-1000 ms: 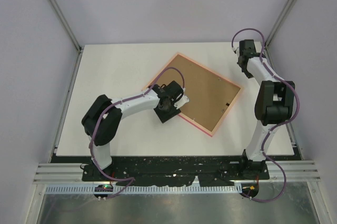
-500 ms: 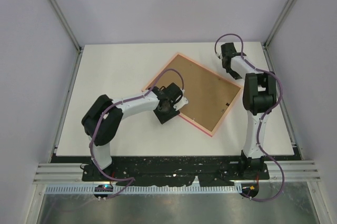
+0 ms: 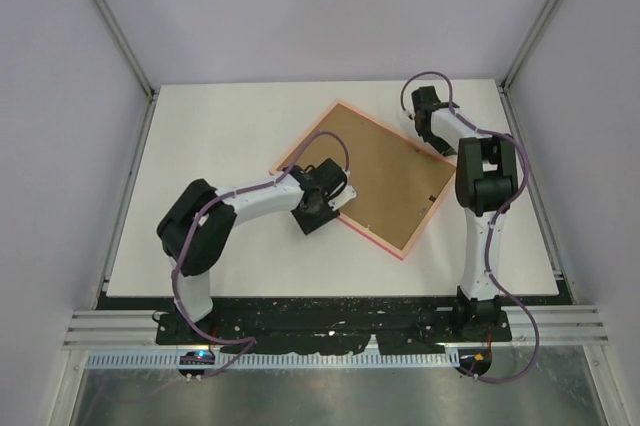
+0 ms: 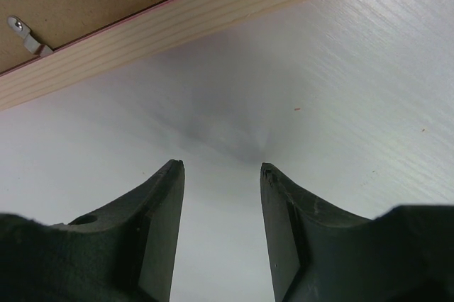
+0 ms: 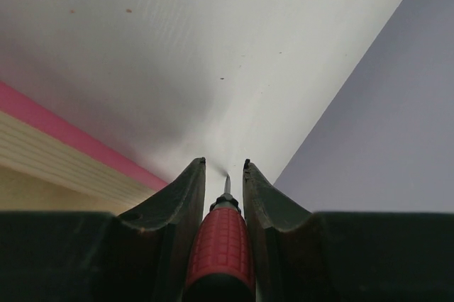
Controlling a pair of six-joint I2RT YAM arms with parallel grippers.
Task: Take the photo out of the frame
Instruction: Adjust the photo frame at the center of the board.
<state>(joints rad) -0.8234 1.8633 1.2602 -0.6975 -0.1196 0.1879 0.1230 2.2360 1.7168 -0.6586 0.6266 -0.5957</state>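
Thin pink rectangular picture frame (image 3: 375, 238) lies face-down on white tabletop (image 3: 220, 146), left claw (image 4: 220, 167) half-spread and empty beside its near edge, right claw (image 5: 223, 164) pinching a red-handled pointed tool (image 5: 221, 245) by its far corner.

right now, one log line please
thin pink rectangular frame: face down, brown backing board in place | left gripper: open, empty | right gripper: shut on red-handled pointed tool

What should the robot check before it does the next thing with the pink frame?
1. frame back side up on the table: ok.
2. left gripper open, empty, beside the frame's edge: ok.
3. right gripper shut on red-handled tool: ok.
4. backing board out of the frame: not ok.
5. metal tab turned off the board: cannot tell.
6. photo underneath: cannot tell, hidden.
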